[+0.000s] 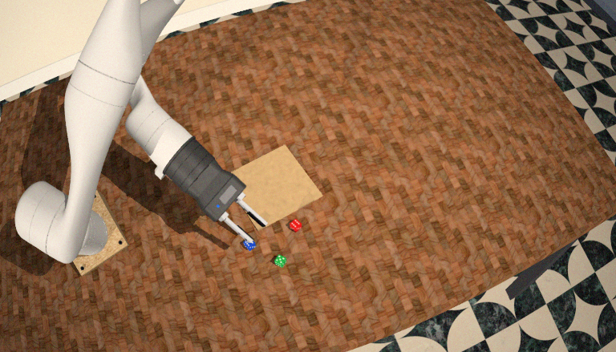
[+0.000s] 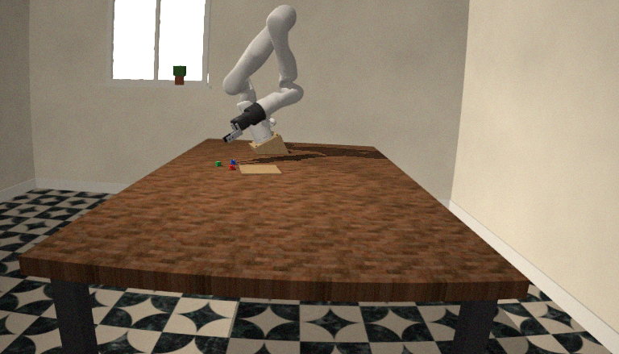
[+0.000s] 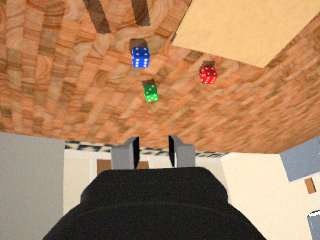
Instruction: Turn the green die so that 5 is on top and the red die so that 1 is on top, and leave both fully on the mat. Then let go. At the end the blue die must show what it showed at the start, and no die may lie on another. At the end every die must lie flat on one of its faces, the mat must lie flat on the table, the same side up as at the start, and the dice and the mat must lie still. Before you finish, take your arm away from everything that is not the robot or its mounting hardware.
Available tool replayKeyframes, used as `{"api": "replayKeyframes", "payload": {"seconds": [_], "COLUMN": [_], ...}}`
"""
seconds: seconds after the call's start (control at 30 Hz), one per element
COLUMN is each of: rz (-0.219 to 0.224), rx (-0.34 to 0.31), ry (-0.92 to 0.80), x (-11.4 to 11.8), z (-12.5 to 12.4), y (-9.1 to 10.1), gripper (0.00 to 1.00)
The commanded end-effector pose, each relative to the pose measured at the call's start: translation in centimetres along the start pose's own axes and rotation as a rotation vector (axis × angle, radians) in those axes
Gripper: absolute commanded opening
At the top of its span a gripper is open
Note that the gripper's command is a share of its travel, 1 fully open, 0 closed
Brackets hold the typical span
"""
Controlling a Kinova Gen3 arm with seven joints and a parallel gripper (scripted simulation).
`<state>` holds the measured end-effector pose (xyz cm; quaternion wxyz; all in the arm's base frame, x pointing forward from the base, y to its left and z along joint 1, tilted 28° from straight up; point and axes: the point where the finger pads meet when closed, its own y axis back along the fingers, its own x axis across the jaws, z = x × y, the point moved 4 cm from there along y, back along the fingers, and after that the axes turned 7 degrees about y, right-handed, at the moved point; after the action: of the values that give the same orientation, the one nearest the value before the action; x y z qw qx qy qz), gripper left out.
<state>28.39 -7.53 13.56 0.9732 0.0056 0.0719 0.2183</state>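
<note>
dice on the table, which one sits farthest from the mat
The green die: the blue die and red die both lie closer to the mat's edge.

the mat (image 1: 283, 180) (image 2: 259, 168) (image 3: 245, 32) is plain tan; the floor (image 1: 536, 280) (image 2: 269, 322) is patterned dark green and cream.

The worktop (image 1: 386, 148) (image 2: 283, 222) (image 3: 60, 75) looks like wood in patchy brown blocks, the arm (image 1: 104, 53) (image 2: 259, 48) smooth pale plastic or painted metal, the mat (image 1: 281, 180) (image 2: 259, 168) (image 3: 245, 30) matt.
</note>
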Motion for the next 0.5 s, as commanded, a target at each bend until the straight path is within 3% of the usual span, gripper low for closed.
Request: {"api": "replayKeyframes", "payload": {"seconds": [0.0, 0.47], "rz": [-0.008, -0.065], "rx": [0.005, 0.026], "ry": [-0.033, -0.248], "x": [0.04, -0.08], "z": [0.13, 0.35], "y": [-0.05, -0.41], "gripper": [0.64, 0.64]}}
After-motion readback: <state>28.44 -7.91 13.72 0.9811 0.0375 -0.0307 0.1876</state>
